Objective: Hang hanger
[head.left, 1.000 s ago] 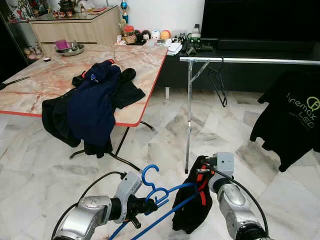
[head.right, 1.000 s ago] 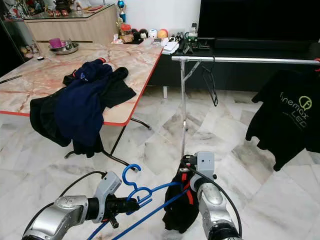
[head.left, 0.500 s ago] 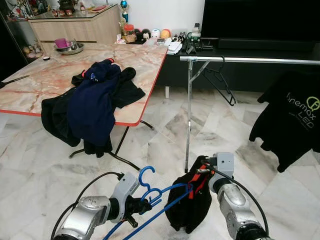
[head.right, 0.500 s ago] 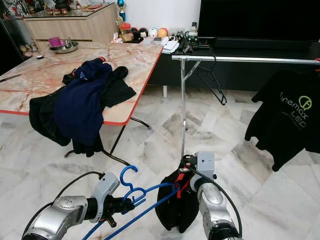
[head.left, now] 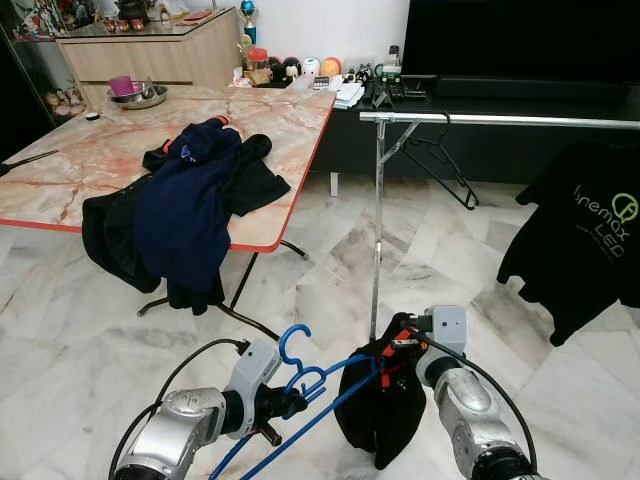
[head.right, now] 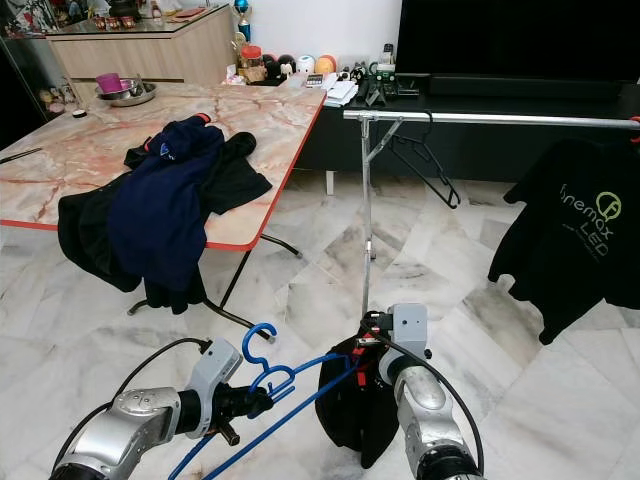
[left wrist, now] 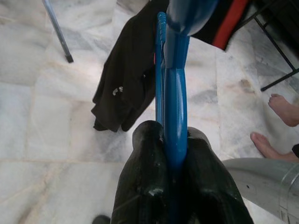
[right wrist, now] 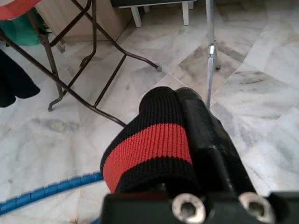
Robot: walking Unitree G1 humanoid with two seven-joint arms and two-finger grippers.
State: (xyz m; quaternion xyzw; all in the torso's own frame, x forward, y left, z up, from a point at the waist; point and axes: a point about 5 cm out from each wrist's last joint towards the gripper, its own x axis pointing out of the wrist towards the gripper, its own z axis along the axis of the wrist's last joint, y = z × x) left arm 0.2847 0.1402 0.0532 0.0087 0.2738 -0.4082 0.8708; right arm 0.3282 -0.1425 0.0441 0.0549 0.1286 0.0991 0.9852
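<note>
— Where do we have the hanger [head.left: 300,385]?

— Low in the frame's centre, its neck pinched between our left gripper's [head.left: 283,404] clenched fingers [left wrist: 145,186], hook up, blue arms running right.

— And our right gripper [head.left: 400,345]?

— Lower centre-right, clamped on the garment's [head.left: 378,410] red-striped collar, which drapes beside the hanger's arms. The rack [head.left: 480,119] stands above, upper right.

Readable only in part: pale lettering across the chest of the black T-shirt [head.left: 585,235] hanging on the clothes rail [head.left: 500,120], roughly "hremax" above "LED", beside a green ring-shaped logo. First letters cut off by a fold. Small white mark on the dark garment [left wrist: 124,88] in the left wrist view, too small to read.
</note>
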